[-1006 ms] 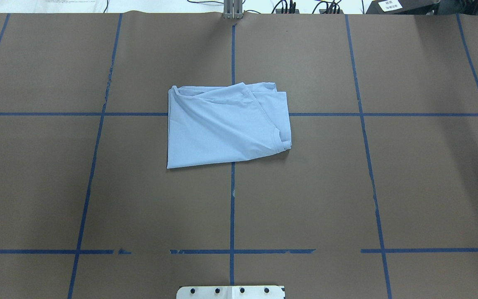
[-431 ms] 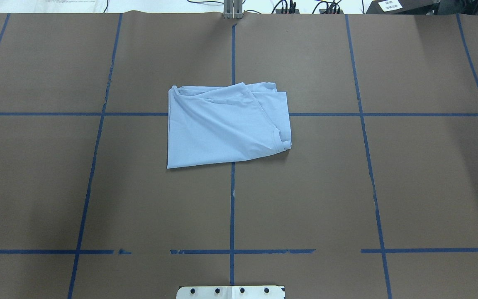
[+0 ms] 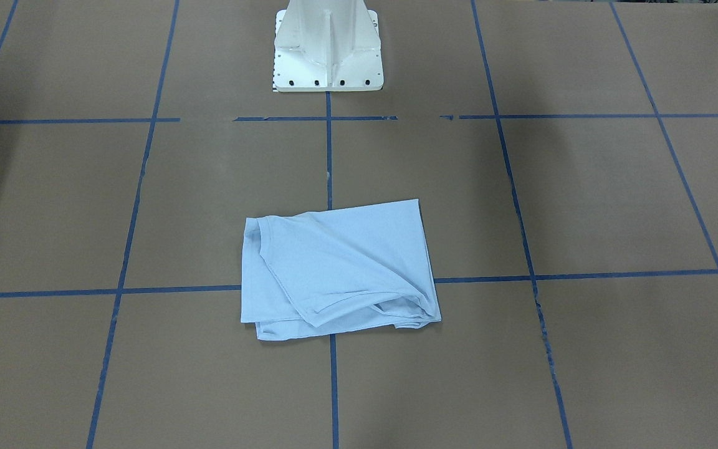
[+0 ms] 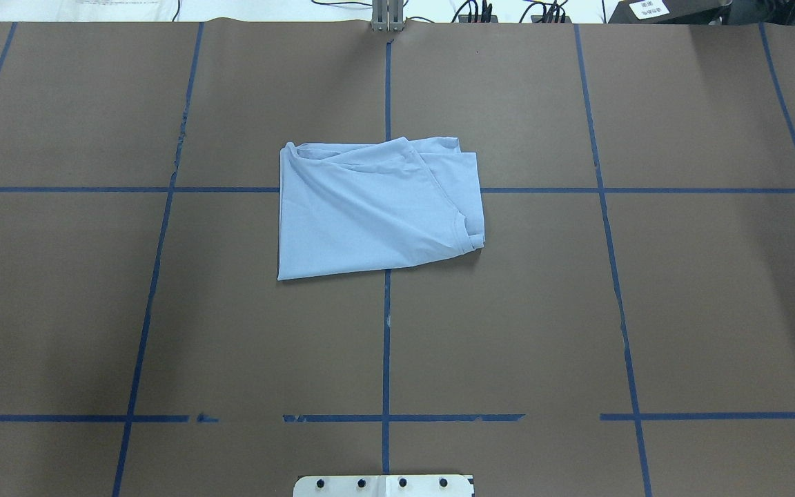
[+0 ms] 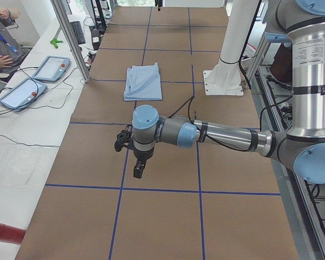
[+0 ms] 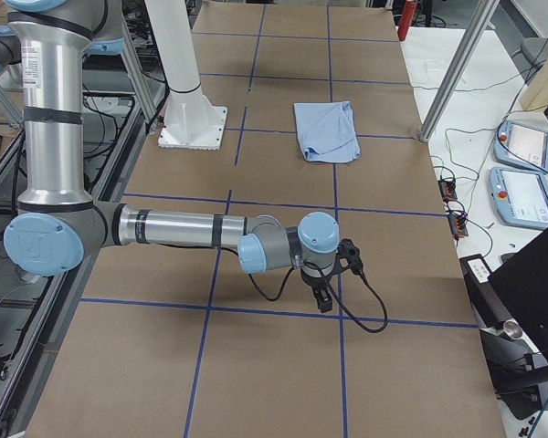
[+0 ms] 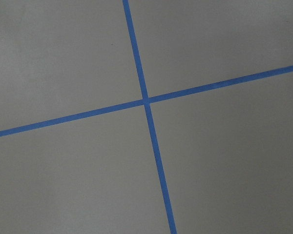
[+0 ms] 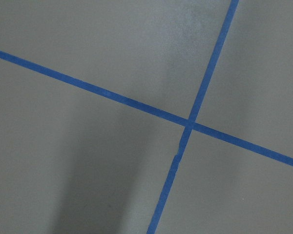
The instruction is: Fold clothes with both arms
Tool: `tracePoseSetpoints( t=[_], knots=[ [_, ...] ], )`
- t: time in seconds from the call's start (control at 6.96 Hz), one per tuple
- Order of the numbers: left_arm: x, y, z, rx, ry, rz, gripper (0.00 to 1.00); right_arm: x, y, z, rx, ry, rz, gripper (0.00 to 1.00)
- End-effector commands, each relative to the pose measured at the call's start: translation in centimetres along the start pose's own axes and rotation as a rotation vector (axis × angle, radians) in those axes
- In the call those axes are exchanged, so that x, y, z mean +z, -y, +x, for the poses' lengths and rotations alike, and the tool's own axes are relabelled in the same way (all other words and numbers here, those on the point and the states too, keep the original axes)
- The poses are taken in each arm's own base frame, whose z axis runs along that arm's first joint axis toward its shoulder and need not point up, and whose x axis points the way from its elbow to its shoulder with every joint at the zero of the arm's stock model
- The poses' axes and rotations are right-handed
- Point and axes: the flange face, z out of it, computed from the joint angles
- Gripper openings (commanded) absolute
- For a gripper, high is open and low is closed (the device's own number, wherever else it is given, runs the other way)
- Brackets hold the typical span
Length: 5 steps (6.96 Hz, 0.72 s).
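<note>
Brown table [image 4: 680, 310] gridded with blue tape [image 4: 386, 345], and we see the light blue T-shirt [image 4: 370, 214] lying folded in a rough rectangle over the centre tape crossing, collar [image 4: 470, 235] at one corner. Left gripper [image 5: 138, 172] and right gripper [image 6: 321, 301] hang above the table's two ends, well apart from it. Whether their fingers are clenched or released, we cannot tell.
</note>
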Motion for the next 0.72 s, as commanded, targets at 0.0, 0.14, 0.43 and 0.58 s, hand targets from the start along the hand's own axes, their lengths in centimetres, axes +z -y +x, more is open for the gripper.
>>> tracePoseSetpoints(
  t=[0.0,0.14,0.43,0.58],
  knots=[
    [1.3,-1.3,-0.9,-0.025,-0.030,-0.027,1.00,0.1,-0.1,-0.1,0.045,0.018,-0.024,1.00],
    [2.5,-3.7,-1.1,-0.048,-0.104,-0.056,1.00,-0.4,0.2,-0.7,0.076,0.029,-0.052,1.00],
    [3.8,-6.6,-2.2,-0.055,-0.123,-0.099,1.00,-0.5,-0.2,-0.5,0.093,0.018,-0.067,1.00],
    [3.7,-6.7,-2.5,-0.060,-0.123,-0.100,1.00,-0.3,-0.3,-0.2,0.098,0.012,-0.071,1.00]
  ],
)
